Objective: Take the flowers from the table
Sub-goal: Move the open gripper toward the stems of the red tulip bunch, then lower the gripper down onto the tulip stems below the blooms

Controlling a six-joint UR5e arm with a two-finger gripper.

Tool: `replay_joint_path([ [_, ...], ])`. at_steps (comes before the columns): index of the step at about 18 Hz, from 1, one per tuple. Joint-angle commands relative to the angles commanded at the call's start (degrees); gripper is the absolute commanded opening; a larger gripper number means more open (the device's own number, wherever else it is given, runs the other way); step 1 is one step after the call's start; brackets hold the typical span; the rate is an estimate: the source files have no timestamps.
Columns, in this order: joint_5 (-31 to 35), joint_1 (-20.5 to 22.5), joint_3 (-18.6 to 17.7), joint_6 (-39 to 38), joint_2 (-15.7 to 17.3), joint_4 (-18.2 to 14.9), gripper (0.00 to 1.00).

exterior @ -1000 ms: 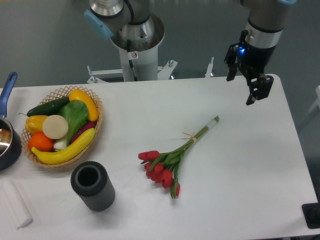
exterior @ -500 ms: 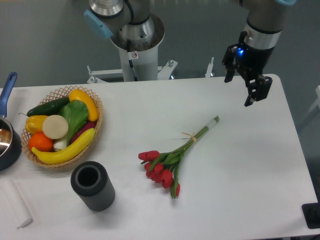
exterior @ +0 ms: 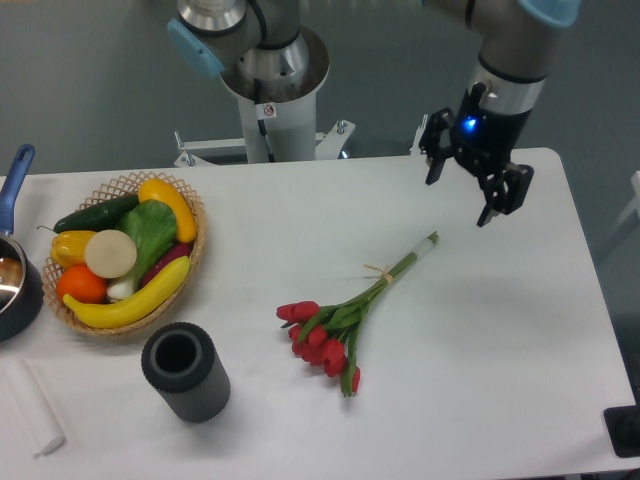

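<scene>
The flowers [exterior: 345, 315], a bunch of red tulips on thin green stems tied with pale string, lie flat on the white table [exterior: 480, 330], heads toward the front and stem ends pointing to the back right. My gripper [exterior: 462, 198] hangs open above the table's back right part. It is up and to the right of the stem ends, apart from them, with nothing between its fingers.
A wicker basket [exterior: 125, 250] of fruit and vegetables stands at the left. A dark ribbed cylinder [exterior: 184, 371] stands upright near the front left. A blue-handled pot [exterior: 14, 270] and a white cloth [exterior: 30, 410] lie at the far left edge. The robot base [exterior: 268, 70] rises behind the table.
My gripper has shifted left and a little toward the stem ends, turning slightly. The flowers have not moved.
</scene>
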Motion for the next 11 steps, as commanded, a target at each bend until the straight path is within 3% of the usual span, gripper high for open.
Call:
replay_joint_path([
  [5, 0.0, -2.56, -8.52, -3.01, -0.27, 6.94, 1.0],
  [9, 0.09, -4.13, -8.97, -9.59, -1.49, 8.0, 1.0],
  [11, 0.26, -5.19, -9.15, -12.92, -2.89, 10.8, 1.0],
])
